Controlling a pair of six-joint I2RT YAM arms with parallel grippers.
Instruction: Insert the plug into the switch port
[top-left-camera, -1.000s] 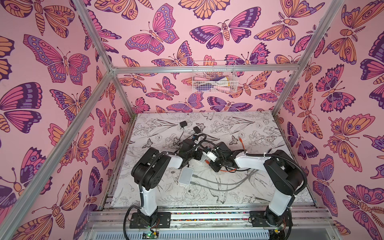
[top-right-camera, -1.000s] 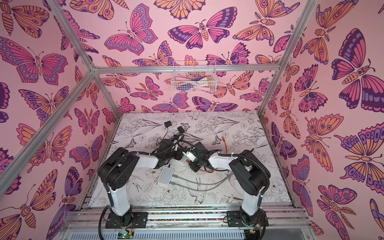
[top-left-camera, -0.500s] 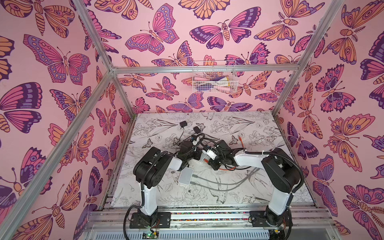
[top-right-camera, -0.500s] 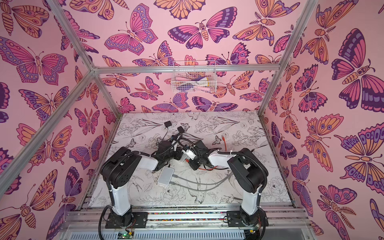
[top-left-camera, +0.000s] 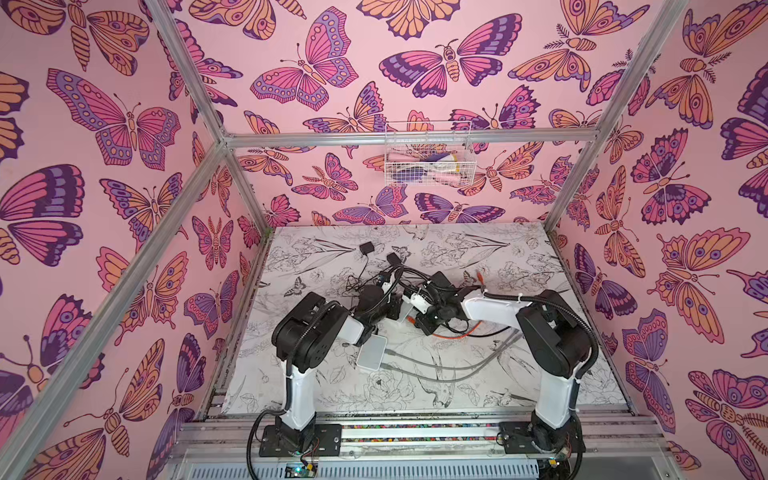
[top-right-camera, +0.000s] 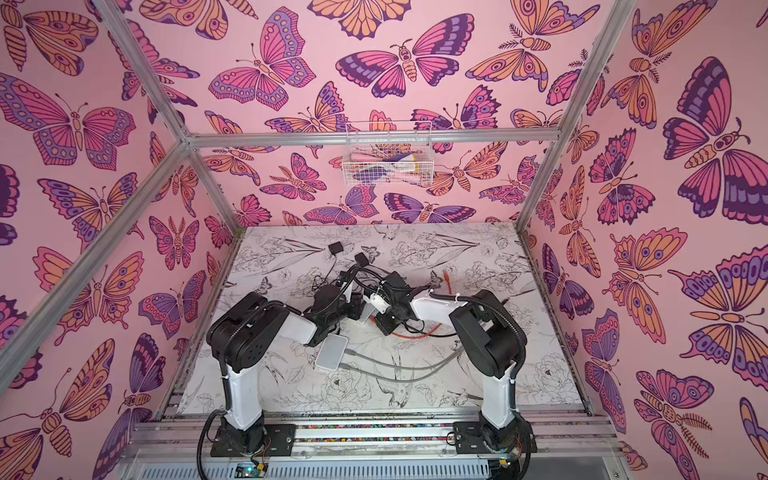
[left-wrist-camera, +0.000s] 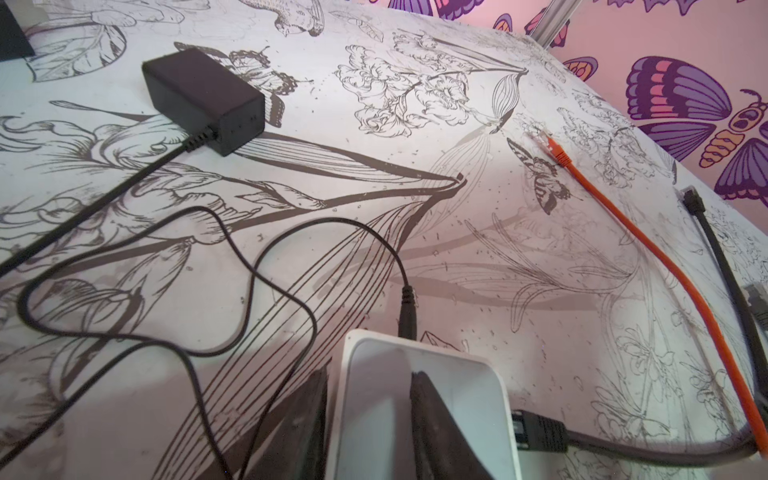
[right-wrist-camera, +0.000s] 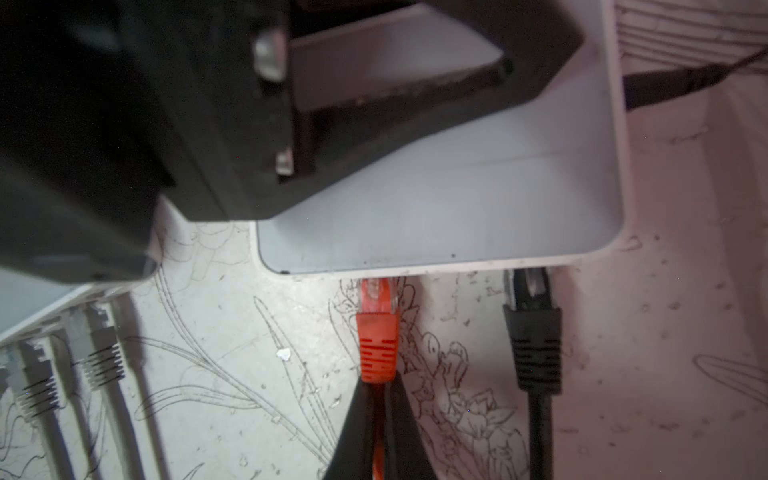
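A white switch (left-wrist-camera: 457, 395) lies flat on the table, and my left gripper (left-wrist-camera: 370, 374) is shut on it, one finger on its top face and one at its side. My right gripper (right-wrist-camera: 380, 384) is shut on the orange cable just behind the orange plug (right-wrist-camera: 376, 345). The plug's clear tip sits at the switch's (right-wrist-camera: 457, 199) port edge; how deep it sits I cannot tell. A black plug (right-wrist-camera: 534, 336) sits in the neighbouring port. In both top views the two grippers meet mid-table at the orange plug (top-left-camera: 411, 320) (top-right-camera: 374, 320).
A second white switch (top-left-camera: 372, 351) with grey cables (top-left-camera: 436, 365) lies near the front left. A black power adapter (left-wrist-camera: 203, 97) and its thin black lead (left-wrist-camera: 249, 257) trail behind. The orange cable's free end (left-wrist-camera: 557, 151) lies toward the back, right of centre. A wire basket (top-left-camera: 428, 153) hangs on the back wall.
Both arms have drawn slightly closer together at mid-table. Both grips look unchanged.
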